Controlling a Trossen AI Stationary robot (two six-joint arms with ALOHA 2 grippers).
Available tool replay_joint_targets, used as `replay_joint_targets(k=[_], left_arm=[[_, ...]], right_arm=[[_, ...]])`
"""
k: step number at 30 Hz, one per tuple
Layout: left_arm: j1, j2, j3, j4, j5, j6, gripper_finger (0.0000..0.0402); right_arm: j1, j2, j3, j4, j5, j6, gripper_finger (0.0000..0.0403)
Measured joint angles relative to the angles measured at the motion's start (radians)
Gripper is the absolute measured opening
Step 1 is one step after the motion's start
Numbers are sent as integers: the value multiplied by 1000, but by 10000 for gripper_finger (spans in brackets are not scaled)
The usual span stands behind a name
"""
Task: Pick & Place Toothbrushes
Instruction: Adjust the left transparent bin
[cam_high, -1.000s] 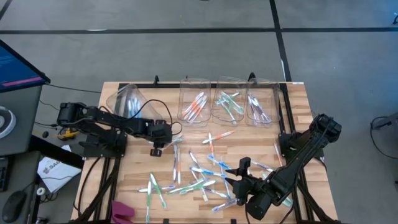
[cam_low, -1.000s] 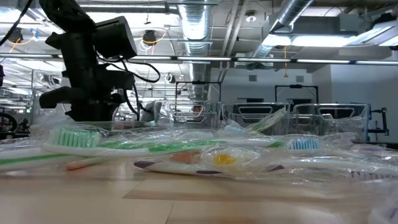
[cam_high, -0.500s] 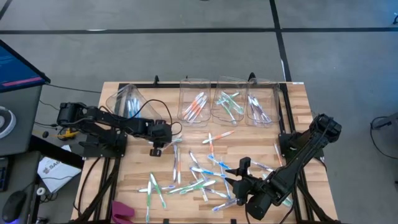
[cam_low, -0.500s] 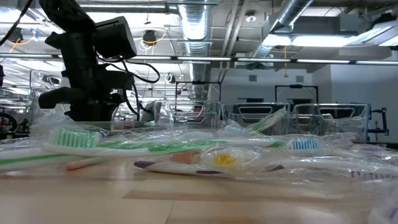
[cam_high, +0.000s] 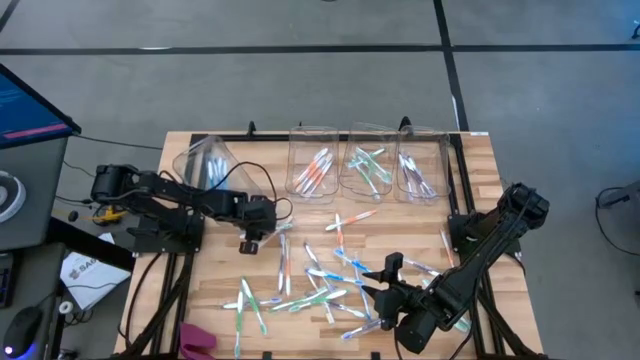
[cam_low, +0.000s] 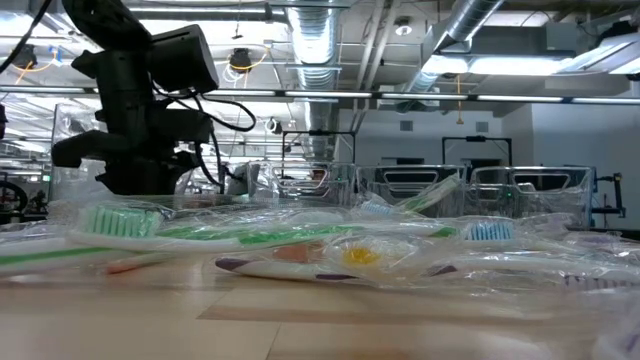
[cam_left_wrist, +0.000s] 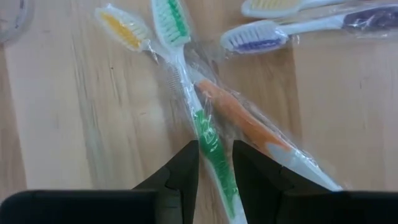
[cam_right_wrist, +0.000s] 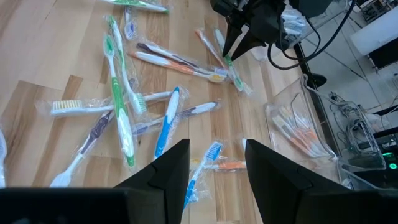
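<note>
Many wrapped toothbrushes (cam_high: 325, 280) lie scattered on the wooden table. My left gripper (cam_high: 252, 243) stands over the pile's far-left part, pointing down, shut on a green toothbrush (cam_left_wrist: 208, 134). That brush lies crossed over an orange one (cam_left_wrist: 245, 127). My right gripper (cam_right_wrist: 216, 163) hovers open above the near-right part of the table (cam_high: 400, 300) and touches nothing. The low view shows the left arm (cam_low: 140, 120) behind wrapped brushes (cam_low: 250, 235). My left gripper pinches the green toothbrush by its handle (cam_left_wrist: 214, 155), about mid-length, between the two fingers (cam_left_wrist: 186, 171), wrapper included. The fingers come from above, pointing down, and lie across the handle. The brush lies flat on the table, its head (cam_left_wrist: 169, 18) away from the fingers.
Three clear bins (cam_high: 368, 165) stand in a row at the far edge, holding orange, green and purple brushes. A fourth clear bin (cam_high: 205, 160) lies tipped at the far left. A pink object (cam_high: 197, 338) sits at the near-left edge. Bare wood shows at the table's left side (cam_high: 205, 280).
My left gripper has shifted slightly toward the table's near-left corner over the crossed brushes. The tipped clear bin at the far left has also shifted slightly.
</note>
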Motion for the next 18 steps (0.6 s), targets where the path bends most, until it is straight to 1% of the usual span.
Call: replay_joint_targets(k=[13, 18], left_arm=[[-7, -42, 6, -17, -9, 0, 92], [-6, -77, 6, -13, -11, 7, 92]], right_arm=[[0, 0, -1, -9, 0, 2, 150], [0, 0, -1, -9, 0, 2, 150]])
